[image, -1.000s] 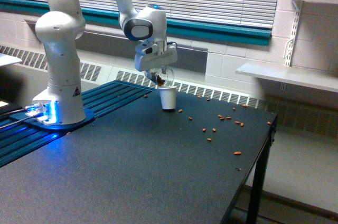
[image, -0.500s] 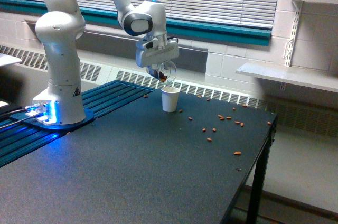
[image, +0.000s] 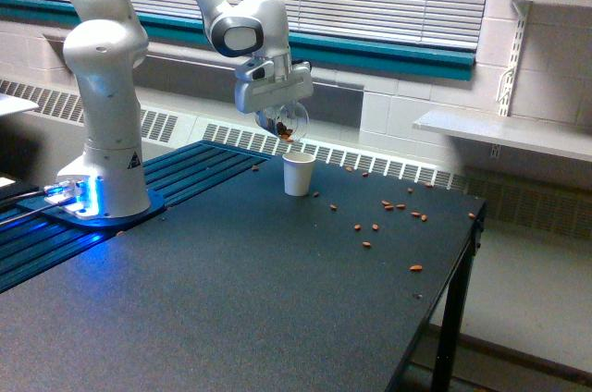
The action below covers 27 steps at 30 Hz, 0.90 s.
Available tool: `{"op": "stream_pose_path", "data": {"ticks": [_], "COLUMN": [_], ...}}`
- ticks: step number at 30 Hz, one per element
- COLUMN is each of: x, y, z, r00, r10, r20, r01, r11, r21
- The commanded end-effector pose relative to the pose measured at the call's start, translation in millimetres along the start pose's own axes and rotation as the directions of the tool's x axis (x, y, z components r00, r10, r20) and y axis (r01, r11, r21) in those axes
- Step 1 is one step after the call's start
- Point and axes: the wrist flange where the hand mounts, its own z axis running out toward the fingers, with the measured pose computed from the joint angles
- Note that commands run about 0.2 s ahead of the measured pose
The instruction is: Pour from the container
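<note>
One arm is at work, and we see its gripper (image: 280, 113) closed on the container (image: 290, 123), a clear cup with brown nut-like pieces showing through its wall. We hold it in the air, above the white paper cup (image: 298, 174) and a little toward the exterior view's left of it, with clear space between the two. The container looks tilted, its mouth seemingly turned down toward the paper cup, though it is too small in this view for us to be sure of the exact angle or where its handle sits.

What matters for pouring is that offset: the paper cup's opening lies below the container and slightly toward the exterior view's right. We judge that the lip needs to sit squarely over that opening, and lower, or pieces will miss.

Loose nuts (image: 393, 206) already lie scattered over the dark table (image: 231, 309), mostly on the exterior view's right of the paper cup, some near the table's far edge. The paper cup is light and stands free, so we should not brush it. Room is open all around it; the robot base (image: 102, 179) stands well apart.
</note>
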Motion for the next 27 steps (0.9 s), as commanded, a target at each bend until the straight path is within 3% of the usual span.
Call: {"op": "stream_pose_path", "data": {"ticks": [1, 13, 27], "x": [8.4, 12.4, 7.9], "y": [-0.7, -9.8, -19.0], "z": [-6.8, -14.1, -6.4], "r00": [1.000, 0.999, 0.997], "r10": [-0.002, -0.024, -0.019], "r20": [-0.001, 0.035, 0.072], "r01": [0.002, 0.022, 0.014], "r11": [1.000, 0.999, 0.997], "r21": [0.013, 0.046, 0.070]}}
